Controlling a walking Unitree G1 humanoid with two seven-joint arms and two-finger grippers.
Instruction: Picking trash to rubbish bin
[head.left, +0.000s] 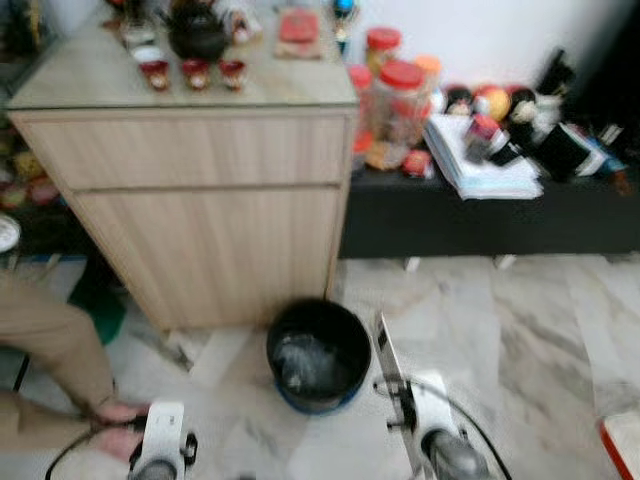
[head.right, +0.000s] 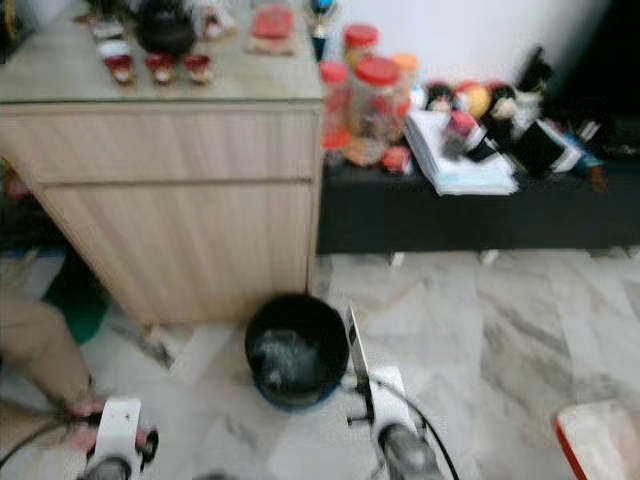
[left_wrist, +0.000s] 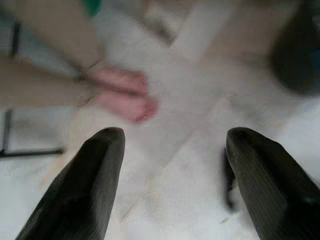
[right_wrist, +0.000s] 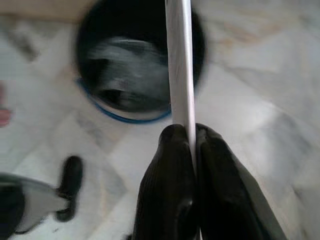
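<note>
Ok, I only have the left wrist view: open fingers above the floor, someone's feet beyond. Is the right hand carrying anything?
Observer: Yes. The right hand is shut on a thin white sheet, seen edge-on.
Operator: Where's the bin from there?
Observer: The black bin stands just ahead of that hand, before the wooden cabinet. In the right wrist view the sheet lines up with its opening.
Operator: Is it empty?
Observer: No, crumpled grey stuff lies inside.

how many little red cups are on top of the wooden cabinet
3, in a row on the wooden cabinet top, just in front of the dark teapot: left cup, middle cup, right cup. The picture is blurred, so others may hide among the clutter behind.
</note>
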